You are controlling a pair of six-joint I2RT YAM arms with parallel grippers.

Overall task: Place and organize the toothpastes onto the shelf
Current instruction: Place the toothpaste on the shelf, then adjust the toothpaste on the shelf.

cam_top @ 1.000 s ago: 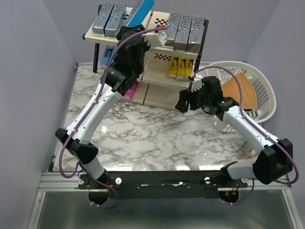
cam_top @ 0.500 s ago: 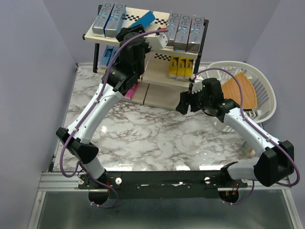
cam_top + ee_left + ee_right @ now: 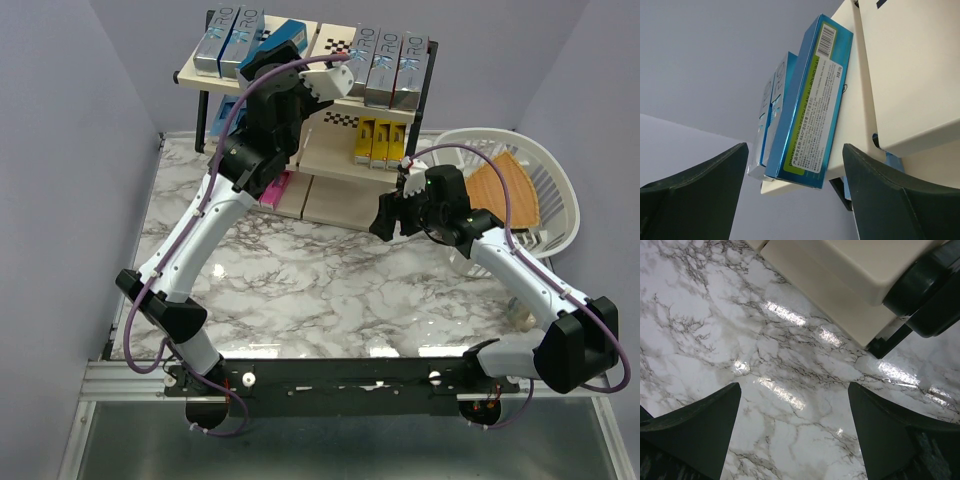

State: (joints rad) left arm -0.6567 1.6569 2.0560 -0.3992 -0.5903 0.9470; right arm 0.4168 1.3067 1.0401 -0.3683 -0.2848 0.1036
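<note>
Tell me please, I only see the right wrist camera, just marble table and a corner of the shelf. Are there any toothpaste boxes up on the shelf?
Observer: Yes. Three silver boxes lie side by side on the right of the top of the shelf.
Operator: Is the other arm holding one?
Observer: No. The left end effector is open, its jaws wide apart, with a blue box lying on the top board between them, beside two more silver boxes.
Operator: Any other colours?
Observer: Some yellow boxes sit on the middle tier.
</note>
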